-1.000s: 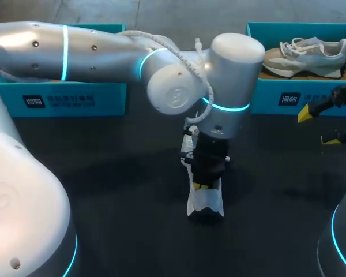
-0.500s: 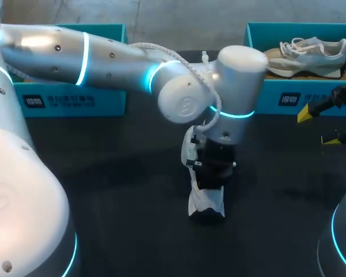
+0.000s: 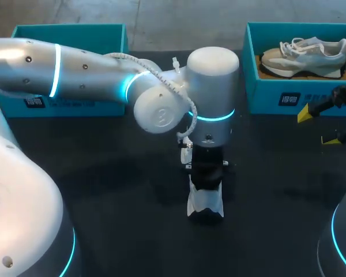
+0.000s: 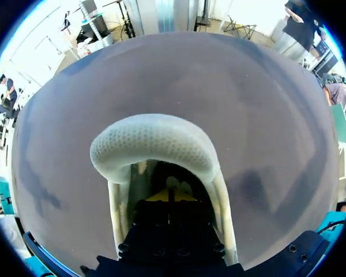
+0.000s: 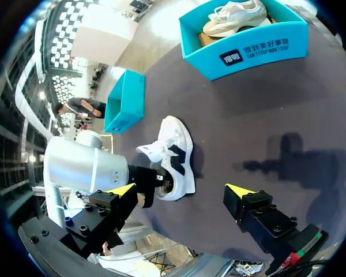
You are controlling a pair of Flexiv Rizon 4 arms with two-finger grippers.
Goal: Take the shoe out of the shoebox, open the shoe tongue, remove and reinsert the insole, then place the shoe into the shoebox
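Observation:
A white shoe (image 3: 205, 202) with black panels stands on the dark table (image 3: 104, 190) at the middle; the right wrist view shows the shoe (image 5: 176, 153) from the side. My left gripper (image 3: 207, 183) points down into its opening. In the left wrist view the left gripper (image 4: 170, 195) has its yellow tips shut together inside the shoe, with the white mesh upper (image 4: 153, 141) arching ahead of them. Whether they pinch anything is hidden. My right gripper (image 3: 317, 127) hangs open at the table's right edge, apart from the shoe; its own view shows the right gripper (image 5: 180, 190) holding nothing.
A teal shoebox (image 3: 277, 92) at the back right holds a second grey-white shoe (image 3: 304, 55). Another teal box (image 3: 75, 101) stands at the back left, partly behind my left arm.
My left arm's wrist and elbow have swung leftward above the shoe, while its gripper stays down in the opening. The shoe and my right arm have not moved.

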